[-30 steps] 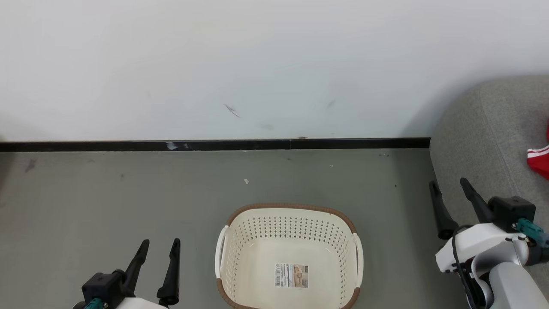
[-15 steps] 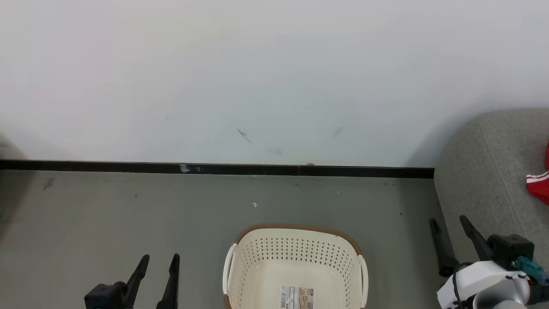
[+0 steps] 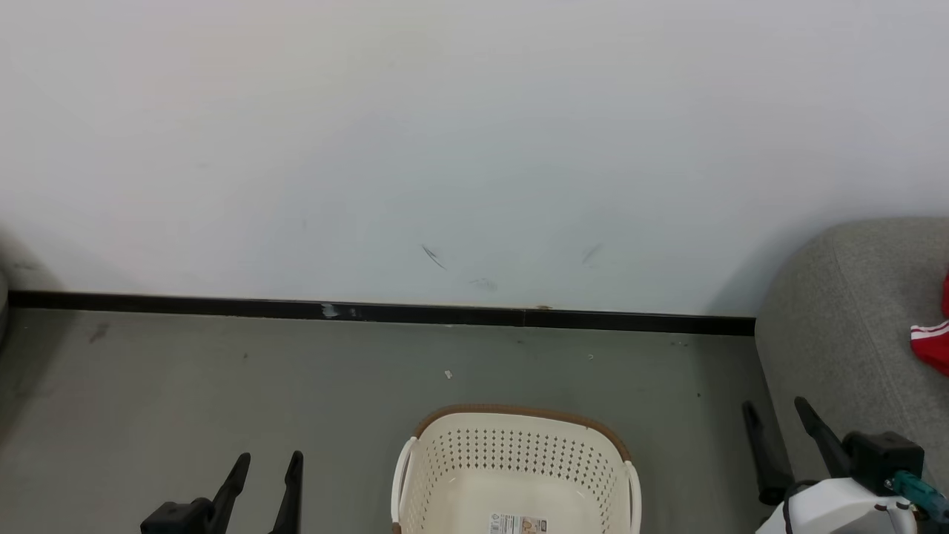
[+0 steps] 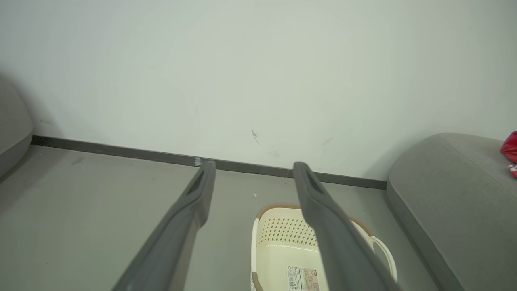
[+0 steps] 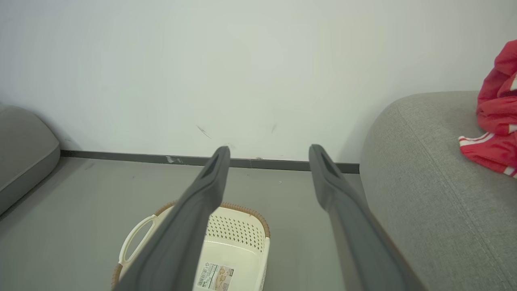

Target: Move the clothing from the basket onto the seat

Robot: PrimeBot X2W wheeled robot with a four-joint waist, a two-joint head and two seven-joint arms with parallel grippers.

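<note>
Head view takes in a pale wall (image 3: 474,148) over a dark skirting board (image 3: 371,310) and a grey floor (image 3: 222,386); the seat (image 3: 838,319), a grey upholstered sofa with a rounded arm, stands at the robot's right against that wall. The basket (image 3: 519,410) sits on the floor at centre, near the sofa arm but apart from it; its near half is cut off by the frame edge. The clothing (image 3: 933,345), red with white stripes, lies on the seat cushion at the right edge of frame, well apart from the basket; the right wrist view shows it as a crumpled heap on the fabric. Left gripper (image 3: 270,457) hangs low at the left over bare floor, fingers parted and holding nothing; right gripper (image 3: 775,405) sits just beside the sofa arm, fingers likewise spread and empty. A printed label (image 3: 519,525) is the sole item noted on the basket bottom; no garment is seen in the part of the interior that shows, though each wrist view has a finger across some of it.

Assessment: the transfer appears complete or very nearly so; the step in hand reads as a stand-off, both arms clear of basket and clothing. Next move calls for a look into the hidden near part of the basket; if a garment is found, one gripper must go down inside the rim and pinch the cloth; if none, no further grasp is required.
</note>
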